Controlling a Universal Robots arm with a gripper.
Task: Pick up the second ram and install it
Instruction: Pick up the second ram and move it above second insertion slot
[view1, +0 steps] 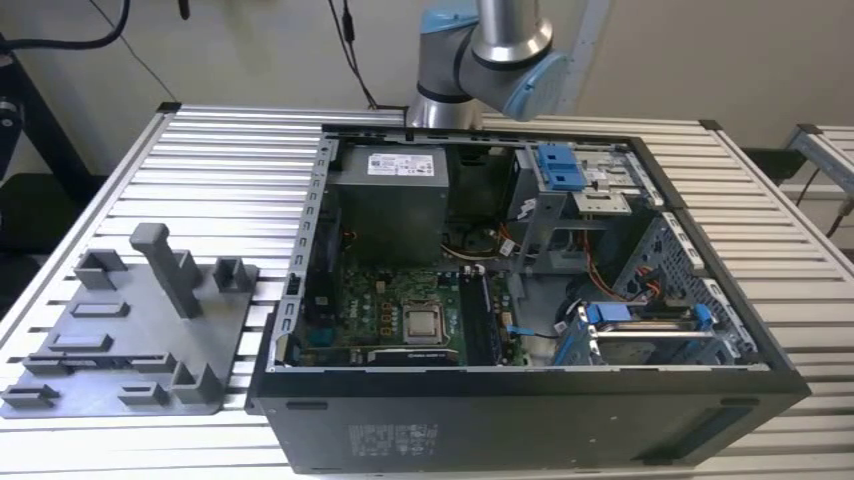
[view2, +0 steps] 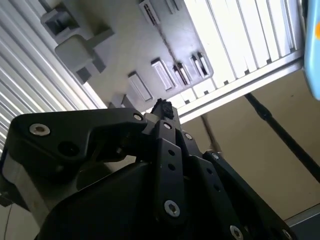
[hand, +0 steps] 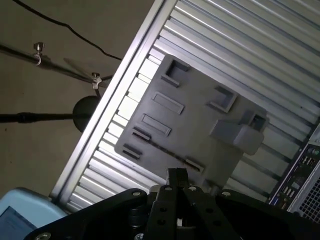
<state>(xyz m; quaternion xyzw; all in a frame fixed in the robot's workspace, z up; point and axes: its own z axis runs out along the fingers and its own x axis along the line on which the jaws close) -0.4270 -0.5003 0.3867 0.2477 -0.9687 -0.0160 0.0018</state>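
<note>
In both wrist views my gripper (hand: 176, 176) (view2: 162, 107) hangs high above the grey slotted fixture plate (hand: 190, 120) (view2: 125, 40), over its edge nearest the table's rim. The black fingers stand pressed together, and I see nothing between them. The second ram stands in its slotted holder on the plate. In the exterior view the fixture plate (view1: 134, 330) lies on the slatted table, at the exterior view's left of the open computer case (view1: 534, 410). Inside the case sit the square silver processor chip (view1: 424, 322) and, beside it, long dark memory slots (view1: 474, 315). I cannot tell what they hold.
The arm's blue-capped joint (view1: 487, 50) stands behind the case and runs out of the top of the exterior view. Blue plastic clips (view1: 561, 165) and drive cages fill the case's right side. A tall grey post (view1: 167, 265) rises from the fixture. Cables and a stand lie beyond the table edge (hand: 125, 75).
</note>
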